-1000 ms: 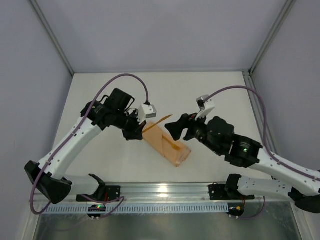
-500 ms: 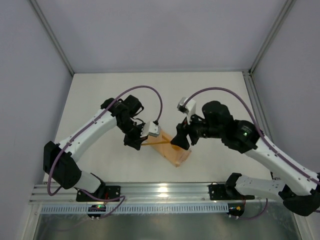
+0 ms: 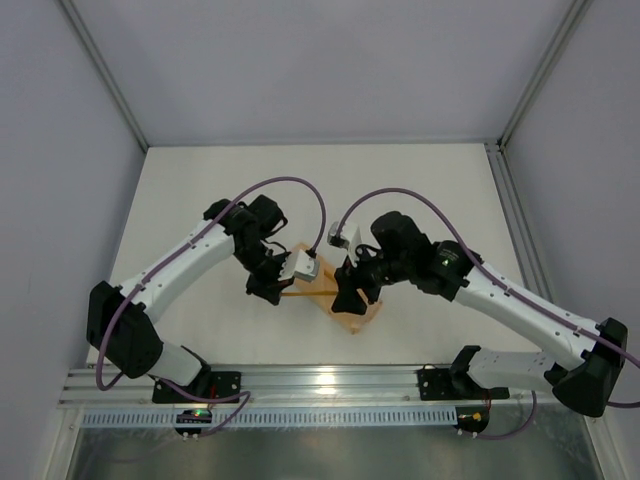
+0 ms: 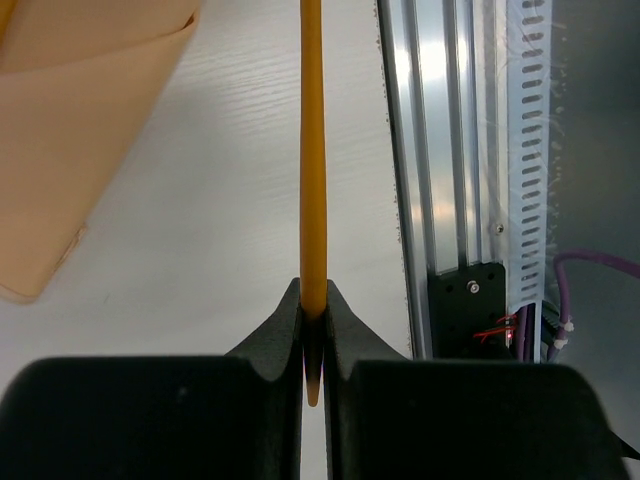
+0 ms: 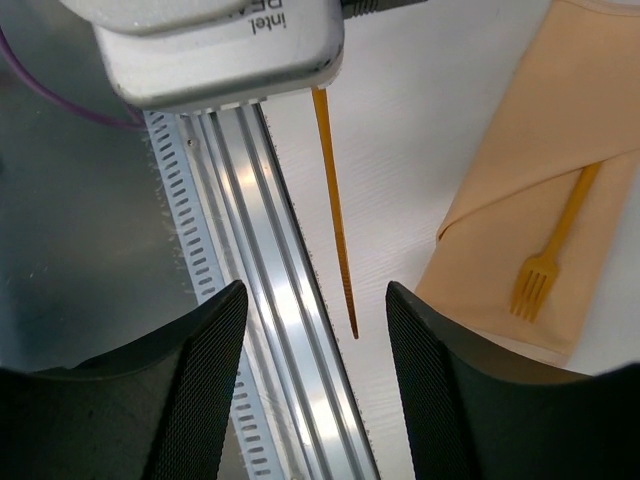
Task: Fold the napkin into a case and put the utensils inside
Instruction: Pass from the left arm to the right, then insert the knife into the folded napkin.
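Note:
The napkin (image 3: 362, 316) lies folded as a narrow peach case (image 5: 530, 190) near the table's front middle, partly hidden under both grippers in the top view. An orange fork (image 5: 545, 265) rests on the case, tines toward its lower end. My left gripper (image 4: 314, 300) is shut on the handle end of a second thin orange utensil (image 4: 313, 150), held edge-on and level above the table (image 3: 305, 294). The utensil's free tip (image 5: 350, 320) reaches into the gap of my right gripper (image 5: 315, 300), which is open; neither finger touches it.
The aluminium rail (image 3: 320, 380) runs along the table's near edge, some way in front of the utensil tip (image 5: 260, 300). The left wrist's white camera housing (image 5: 220, 40) sits close above the right gripper. Grey walls enclose the table's sides and back.
The right gripper has swung left and toward the front until its jaws stand around the utensil's tip, and they have narrowed a little. The left gripper turned, still holding the utensil.

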Robot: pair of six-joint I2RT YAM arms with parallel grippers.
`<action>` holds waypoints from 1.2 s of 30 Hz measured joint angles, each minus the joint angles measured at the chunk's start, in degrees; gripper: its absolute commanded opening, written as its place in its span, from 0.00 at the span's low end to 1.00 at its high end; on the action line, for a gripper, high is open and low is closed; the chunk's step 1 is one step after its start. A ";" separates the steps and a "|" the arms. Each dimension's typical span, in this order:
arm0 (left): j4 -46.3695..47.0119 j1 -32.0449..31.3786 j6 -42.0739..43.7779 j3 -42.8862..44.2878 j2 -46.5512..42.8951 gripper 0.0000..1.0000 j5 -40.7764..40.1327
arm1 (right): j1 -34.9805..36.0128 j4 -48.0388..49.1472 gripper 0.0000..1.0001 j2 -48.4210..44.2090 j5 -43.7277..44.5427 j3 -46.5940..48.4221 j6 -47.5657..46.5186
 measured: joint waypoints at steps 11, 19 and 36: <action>-0.07 0.00 0.39 -0.20 0.02 0.00 0.52 | -0.02 3.89 0.03 3.32 -0.57 -0.20 1.29; -0.39 0.09 -0.72 -0.20 0.94 0.47 0.09 | -0.07 6.75 0.03 2.93 -1.11 -2.49 4.96; 11.56 5.77 -21.53 -2.12 -3.28 0.94 -9.60 | -10.99 9.97 0.03 -12.37 5.73 -22.01 30.23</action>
